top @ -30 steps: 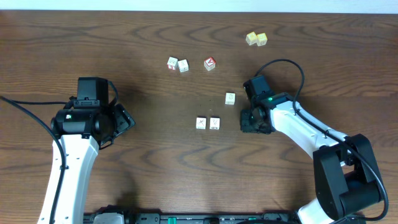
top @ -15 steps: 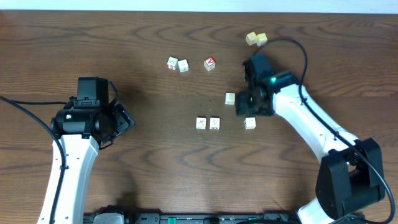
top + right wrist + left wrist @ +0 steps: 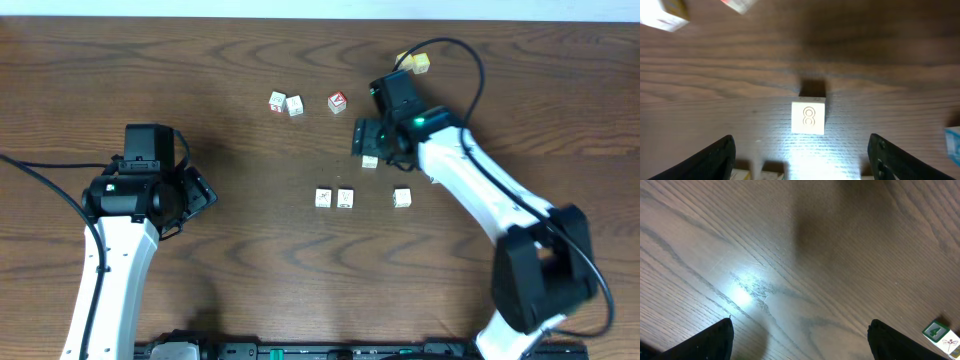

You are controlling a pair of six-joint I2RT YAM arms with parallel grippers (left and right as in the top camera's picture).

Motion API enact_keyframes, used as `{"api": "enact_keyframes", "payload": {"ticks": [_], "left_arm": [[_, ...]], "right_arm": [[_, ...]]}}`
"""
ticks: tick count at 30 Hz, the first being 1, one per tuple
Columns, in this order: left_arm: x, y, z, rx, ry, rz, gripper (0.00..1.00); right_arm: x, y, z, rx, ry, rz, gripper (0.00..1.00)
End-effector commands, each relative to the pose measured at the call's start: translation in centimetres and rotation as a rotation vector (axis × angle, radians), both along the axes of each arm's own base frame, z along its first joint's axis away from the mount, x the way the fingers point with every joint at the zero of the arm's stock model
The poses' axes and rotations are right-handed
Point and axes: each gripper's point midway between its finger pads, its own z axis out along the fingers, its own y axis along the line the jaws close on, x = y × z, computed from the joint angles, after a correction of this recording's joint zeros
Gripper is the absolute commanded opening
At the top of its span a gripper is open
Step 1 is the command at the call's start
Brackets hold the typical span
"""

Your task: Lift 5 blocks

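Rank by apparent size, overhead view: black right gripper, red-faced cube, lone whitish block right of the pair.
1. Black right gripper: clearly largest.
2. Red-faced cube and lone whitish block: look alike, unranked.

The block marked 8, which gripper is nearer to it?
Right. The right gripper hangs over the block marked 8, jaws open; the left gripper sits far off on the left.

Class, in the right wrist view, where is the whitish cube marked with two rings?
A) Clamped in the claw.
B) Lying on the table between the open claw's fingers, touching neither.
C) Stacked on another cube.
B: the cube lies alone on the table, with the right claw fingers standing well clear on either side.
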Motion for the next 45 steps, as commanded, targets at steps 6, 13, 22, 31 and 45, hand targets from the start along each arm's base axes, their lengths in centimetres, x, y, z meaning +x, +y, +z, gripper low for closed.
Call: {"api": "enact_keyframes", "payload": {"ticks": [6,13,22,31,45], "left_arm": [[-0.1,0.3,-0.2,0.008,0.008,0.009,0.86],[-0.1,0.3,-0.2,0.008,0.008,0.009,0.86],[-0.1,0.3,-0.2,0.008,0.008,0.009,0.86],[-0.1,0.3,-0.2,0.008,0.008,0.009,0.86],[-0.1,0.3,-0.2,0.008,0.008,0.009,0.86]], "right_arm": [[0.1,0.2,-4.9,-0.048,0.068,-0.044,0.59],[1.1,0.7,-5.6,-0.074,0.027,0.061,0.51],[1.2,0.2,-6.2,-0.117,0.023,0.084,0.42],[1.0,0.2,-6.8,-0.122,0.037,0.086,0.41],[-0.7,0.2,-5.1,-0.097,0.084,0.104,0.26]]}}
